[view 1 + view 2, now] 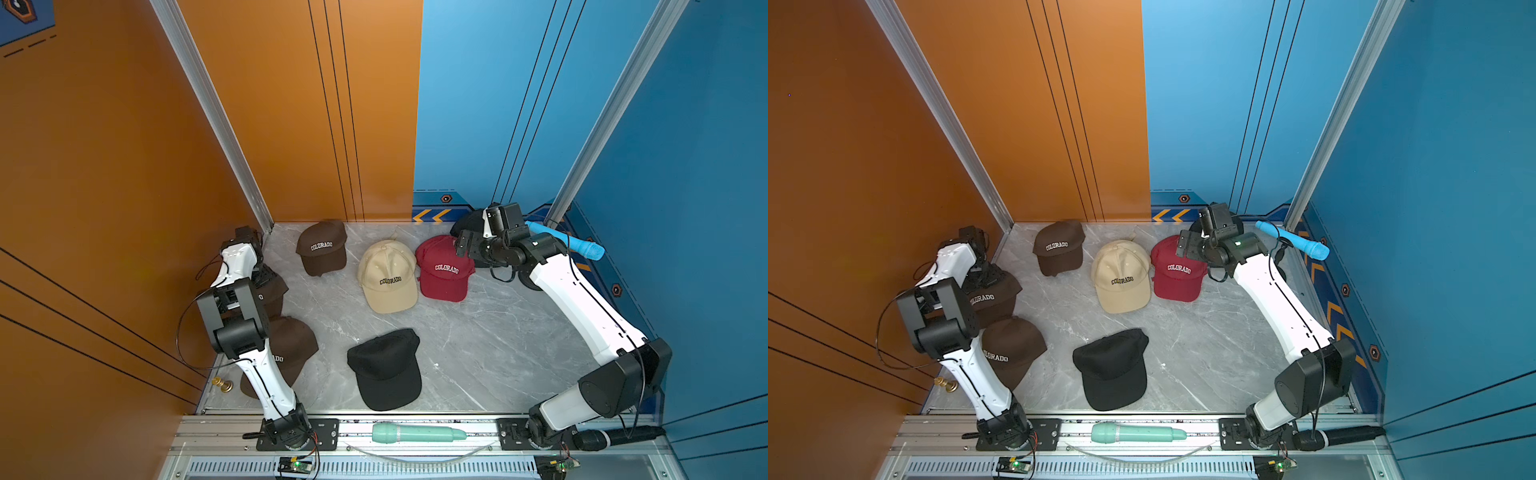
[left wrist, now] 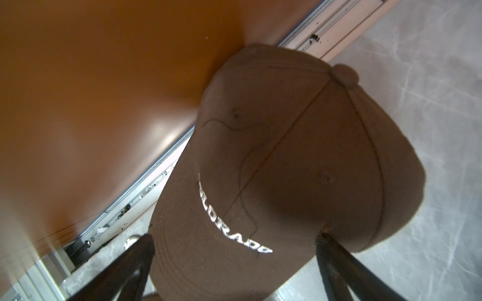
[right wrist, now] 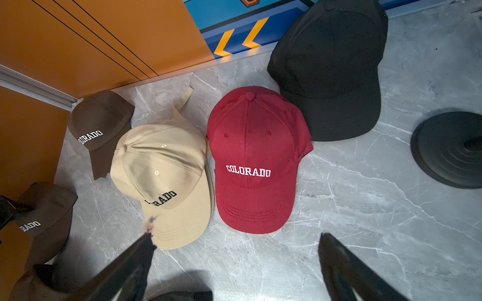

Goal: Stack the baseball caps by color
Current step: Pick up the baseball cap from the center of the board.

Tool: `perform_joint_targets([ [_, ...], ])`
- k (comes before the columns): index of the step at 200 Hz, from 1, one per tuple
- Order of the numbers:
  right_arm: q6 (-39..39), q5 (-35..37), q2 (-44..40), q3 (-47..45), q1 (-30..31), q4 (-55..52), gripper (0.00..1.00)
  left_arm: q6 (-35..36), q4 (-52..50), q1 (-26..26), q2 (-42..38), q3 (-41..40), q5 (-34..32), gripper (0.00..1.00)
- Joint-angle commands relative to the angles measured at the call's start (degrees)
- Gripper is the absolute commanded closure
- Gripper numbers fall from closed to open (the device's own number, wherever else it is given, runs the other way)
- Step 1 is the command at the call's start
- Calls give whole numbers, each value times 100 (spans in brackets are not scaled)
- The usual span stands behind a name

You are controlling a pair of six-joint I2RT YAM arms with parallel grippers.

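A brown cap (image 2: 287, 156) lettered COLORADO lies by the orange wall. My left gripper (image 2: 234, 242) hangs open just over it, one finger on each side of the brim. In both top views this cap (image 1: 274, 291) (image 1: 994, 297) is partly hidden by the left arm. Another brown cap (image 1: 293, 349) lies nearer the front, and one more (image 1: 322, 247) at the back. The beige cap (image 1: 388, 276) and red cap (image 1: 444, 270) sit side by side mid-table. One black cap (image 1: 386, 368) lies in front, another (image 3: 331, 67) at the back. My right gripper (image 3: 234, 242) is open and empty above bare table, in front of the red cap's brim.
A blue microphone (image 1: 565, 241) leans at the back right wall. A teal microphone (image 1: 417, 433) and a black one (image 1: 615, 436) lie on the front rail. A gold chess piece (image 1: 222, 384) stands front left. A black round base (image 3: 448, 151) is near the right arm.
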Motion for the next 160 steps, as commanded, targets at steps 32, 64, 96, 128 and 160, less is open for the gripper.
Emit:
perform_joint_targets([
  [32, 98, 181, -35, 157, 3, 15, 0, 95, 59, 72, 375, -108, 249, 0],
  [64, 124, 286, -102, 144, 13, 7, 0, 95, 123, 72, 504, -74, 310, 10],
  [96, 149, 397, -165, 118, 15, -4, 0, 104, 156, 72, 575, -114, 333, 27],
  [128, 164, 456, -190, 117, 13, -28, 0, 106, 235, 70, 593, -211, 345, 49],
  [160, 177, 505, -202, 154, 4, -55, 0, 104, 281, 72, 641, -256, 370, 73],
])
